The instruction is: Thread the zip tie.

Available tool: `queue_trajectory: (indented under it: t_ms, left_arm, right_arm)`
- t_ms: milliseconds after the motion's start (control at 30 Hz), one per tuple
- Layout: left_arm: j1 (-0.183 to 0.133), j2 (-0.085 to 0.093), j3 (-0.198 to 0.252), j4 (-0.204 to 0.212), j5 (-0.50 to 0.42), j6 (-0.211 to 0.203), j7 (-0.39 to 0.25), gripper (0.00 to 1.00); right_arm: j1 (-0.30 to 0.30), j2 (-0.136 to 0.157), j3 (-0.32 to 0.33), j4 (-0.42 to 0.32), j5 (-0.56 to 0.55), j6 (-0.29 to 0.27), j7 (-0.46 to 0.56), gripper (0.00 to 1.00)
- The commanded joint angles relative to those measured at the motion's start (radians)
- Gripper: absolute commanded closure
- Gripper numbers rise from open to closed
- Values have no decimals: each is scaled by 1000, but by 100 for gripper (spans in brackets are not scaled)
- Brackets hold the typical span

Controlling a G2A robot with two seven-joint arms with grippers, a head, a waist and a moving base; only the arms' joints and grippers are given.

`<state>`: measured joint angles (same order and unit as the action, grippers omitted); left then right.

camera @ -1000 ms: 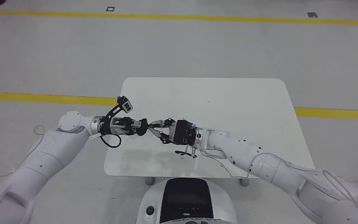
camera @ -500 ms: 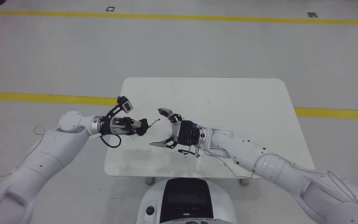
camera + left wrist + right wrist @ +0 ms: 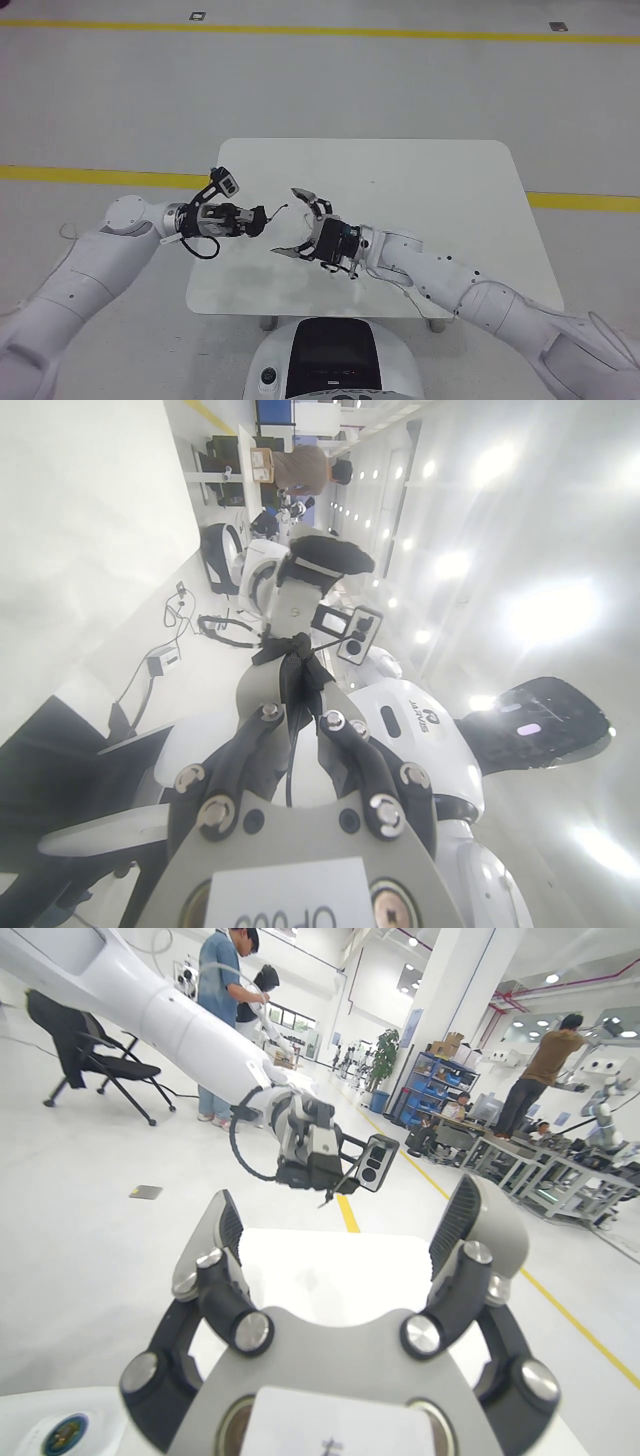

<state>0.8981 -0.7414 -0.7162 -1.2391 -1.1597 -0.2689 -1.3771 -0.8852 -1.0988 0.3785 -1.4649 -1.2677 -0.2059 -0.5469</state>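
Left tool (image 3: 252,221): left of centre in the top view, raised over the left part of the desk, with its two fingers pressed together and clamped on the zip tie.
Zip tie (image 3: 276,211): black and thin, held off the desk. A short free end pokes out of the left tool toward the right tool. In the left wrist view the zip tie (image 3: 300,646) bunches darkly at the fingertips, with a strand running back between the fingers. Whether the end has already passed through the head cannot be told.
Right tool (image 3: 284,222): centre of the top view, facing the left tool, fingers spread wide apart and holding nothing. In the right wrist view the right tool (image 3: 345,1220) frames the zip tie (image 3: 336,1187), which hangs beyond it and touches neither pad.
Desk (image 3: 430,190): white, stretching to the right of the frame.
Step in hand: probably the right tool backing off, open, after letting go of the zip tie.
Next move: likely the left tool drawing back and turning with the zip tie, while the right tool stays open and apart.
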Motion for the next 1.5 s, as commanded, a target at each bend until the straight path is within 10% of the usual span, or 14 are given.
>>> queue_trajectory:
  t_ms: [0, 300, 600, 1033, 1467]
  left_arm:
    - [15, 7, -22, -15, -37, 41, -13, 100]
    - [86, 24, -56, -90, -151, 152, -13, 100]
    - [80, 26, -63, -81, -114, 132, -13, 100]
    - [111, -44, -40, 26, -401, 281, -8, 100]
    - [125, -61, -47, 12, -390, 266, 64, 100]
  right_arm:
    - [-14, 5, 17, -18, -53, 31, 24, 0]
    - [-79, 21, 84, -102, -266, 166, 116, 0]
    - [-89, 22, 97, -113, -302, 218, 159, 0]
    - [29, 46, -61, -119, -302, 417, 202, 0]
    - [47, 40, -83, -128, -302, 436, 206, 0]
